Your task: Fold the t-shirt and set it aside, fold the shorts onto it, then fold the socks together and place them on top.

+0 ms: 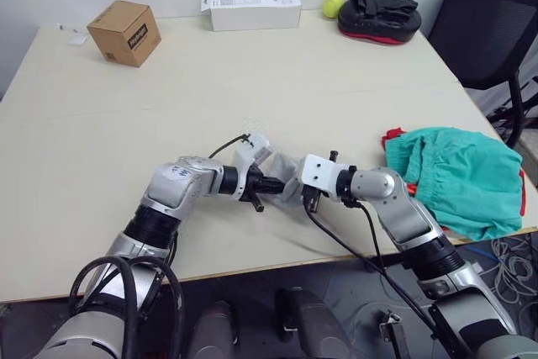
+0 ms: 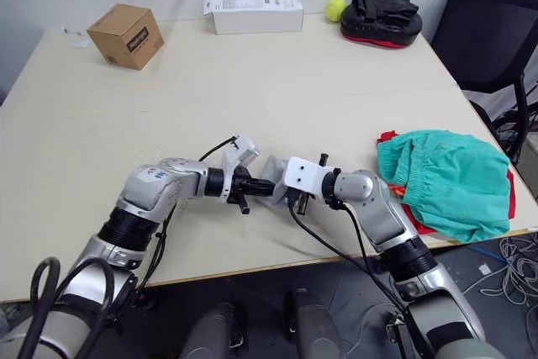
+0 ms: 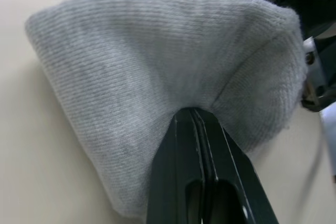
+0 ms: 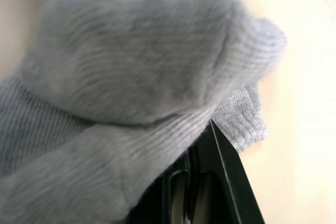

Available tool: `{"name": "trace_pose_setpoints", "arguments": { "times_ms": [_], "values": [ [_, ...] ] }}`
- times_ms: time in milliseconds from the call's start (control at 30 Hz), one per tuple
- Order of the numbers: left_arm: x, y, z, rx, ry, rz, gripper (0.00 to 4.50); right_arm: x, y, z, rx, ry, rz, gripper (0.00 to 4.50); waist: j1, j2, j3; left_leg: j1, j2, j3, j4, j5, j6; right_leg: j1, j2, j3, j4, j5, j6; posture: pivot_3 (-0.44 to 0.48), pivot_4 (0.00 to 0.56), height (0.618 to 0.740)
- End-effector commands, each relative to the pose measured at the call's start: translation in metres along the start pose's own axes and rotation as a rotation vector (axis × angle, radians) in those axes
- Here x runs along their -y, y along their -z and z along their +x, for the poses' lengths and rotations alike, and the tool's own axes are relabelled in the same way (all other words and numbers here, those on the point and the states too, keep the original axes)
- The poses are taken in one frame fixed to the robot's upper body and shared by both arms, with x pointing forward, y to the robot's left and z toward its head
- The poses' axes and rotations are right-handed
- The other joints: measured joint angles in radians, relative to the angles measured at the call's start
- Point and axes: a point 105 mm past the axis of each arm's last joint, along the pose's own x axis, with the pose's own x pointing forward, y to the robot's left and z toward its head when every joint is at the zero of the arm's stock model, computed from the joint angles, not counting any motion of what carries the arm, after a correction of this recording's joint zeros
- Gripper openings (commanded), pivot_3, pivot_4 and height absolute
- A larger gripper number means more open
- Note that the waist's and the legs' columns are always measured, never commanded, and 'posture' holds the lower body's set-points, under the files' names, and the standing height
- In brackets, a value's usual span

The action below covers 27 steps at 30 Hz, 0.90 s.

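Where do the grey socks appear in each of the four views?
Left eye view: the socks lie near the table's front edge, between the two claws.
Right eye view: low centre, again between the claws.
Left wrist view: a grey knit mass, pinched by the left claw.
Right wrist view: grey knit up close, over the right claw.
Shared landmark: the beige table.

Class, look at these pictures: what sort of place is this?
Probably an office or lab workroom: a large pale table, an office chair, loose cables on the floor.
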Motion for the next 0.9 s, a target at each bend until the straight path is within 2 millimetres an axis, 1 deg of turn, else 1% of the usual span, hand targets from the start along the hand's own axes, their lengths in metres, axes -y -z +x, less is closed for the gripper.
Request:
{"name": "trace_pose_setpoints", "arguments": {
  "times_ms": [33,100,167,233,300,333,367,433,500,533,633,700,900],
  "values": [
    [-0.011,0.004,0.003,-0.032,-0.058,0.002,0.02,0.019,-0.002,-0.034,-0.010,0.046,0.020,0.00,0.008,0.000,0.000,-0.001,0.000,0.000,0.001,-0.001,0.001,0.000,0.000,0.000,0.000,0.000,0.000,0.000,0.150,0.740],
    [-0.011,0.002,0.004,-0.027,-0.060,0.005,0.02,0.027,-0.007,-0.048,0.002,0.074,0.043,0.00,0.014,0.000,0.000,-0.002,0.000,0.000,0.003,-0.002,0.003,0.000,-0.001,0.000,0.000,0.000,0.001,0.000,0.150,0.740],
    [-0.012,0.002,0.004,-0.024,-0.061,0.003,0.02,0.036,-0.023,-0.060,0.054,0.098,0.082,0.00,0.013,0.000,0.000,-0.002,0.000,0.001,0.003,-0.002,0.006,0.000,-0.001,0.001,-0.001,0.001,0.001,0.000,0.150,0.740],
    [-0.013,0.002,0.003,-0.021,-0.062,0.000,0.02,0.039,-0.036,-0.064,0.095,0.101,0.110,0.00,0.011,0.000,0.000,-0.001,0.000,0.001,0.003,-0.002,0.005,0.000,0.000,0.001,0.000,0.001,0.001,0.000,0.150,0.740],
    [-0.012,0.003,0.003,-0.020,-0.060,-0.003,0.02,0.031,-0.059,-0.059,0.173,0.060,0.153,0.00,0.011,0.000,0.000,-0.001,0.001,0.000,0.002,0.000,0.004,0.000,0.001,0.001,0.000,0.000,0.001,0.000,0.150,0.740],
    [-0.012,0.003,0.004,-0.020,-0.060,-0.003,0.02,0.026,-0.069,-0.054,0.202,0.037,0.168,0.00,0.011,0.000,0.000,-0.001,0.001,-0.001,0.002,0.000,0.004,0.000,0.001,0.001,0.000,0.000,0.001,0.000,0.150,0.740],
    [-0.012,0.004,0.004,-0.021,-0.060,-0.003,0.02,0.022,-0.075,-0.050,0.218,0.023,0.179,0.00,0.010,0.000,0.000,-0.001,0.001,-0.001,0.001,0.001,0.003,0.000,0.001,0.001,0.000,0.000,0.000,0.000,0.150,0.740],
    [-0.013,0.004,0.004,-0.020,-0.061,-0.002,0.02,0.013,-0.079,-0.034,0.222,0.000,0.187,0.00,0.012,0.000,0.000,-0.001,0.001,-0.002,0.001,0.002,0.004,0.000,0.001,0.001,0.000,0.000,0.000,0.000,0.150,0.740],
    [-0.013,0.003,0.005,-0.017,-0.062,-0.002,0.02,0.007,-0.078,-0.019,0.209,-0.008,0.187,0.00,0.013,0.000,0.000,-0.002,0.000,-0.002,0.002,0.002,0.005,0.000,0.000,0.001,0.000,0.000,0.000,0.000,0.150,0.740],
    [-0.013,0.003,0.005,-0.017,-0.062,-0.003,0.02,0.006,-0.078,-0.016,0.204,-0.008,0.187,0.00,0.013,0.000,0.000,-0.002,0.000,-0.001,0.002,0.002,0.005,-0.001,0.000,0.001,-0.001,0.001,0.000,0.000,0.150,0.740],
    [-0.014,0.000,0.001,-0.001,-0.071,-0.014,0.02,0.004,-0.054,-0.003,0.109,0.012,0.177,0.00,0.015,0.000,0.000,-0.004,-0.001,-0.001,0.002,0.001,0.007,-0.001,-0.001,0.001,-0.001,0.001,0.001,0.000,0.150,0.740],
    [-0.016,0.000,-0.002,0.003,-0.079,-0.014,0.02,0.004,-0.045,-0.002,0.081,0.019,0.178,0.00,0.015,0.000,0.000,-0.004,-0.001,-0.001,0.002,0.000,0.008,-0.001,-0.001,0.001,-0.002,0.001,0.001,0.000,0.150,0.740],
    [-0.021,0.004,-0.015,0.017,-0.113,-0.035,0.02,-0.005,-0.018,-0.013,0.010,0.001,0.176,0.00,0.010,0.000,0.000,-0.004,0.000,-0.001,0.001,-0.001,0.006,-0.003,0.000,0.000,-0.001,0.001,0.001,0.000,0.150,0.740]
  ]
}}
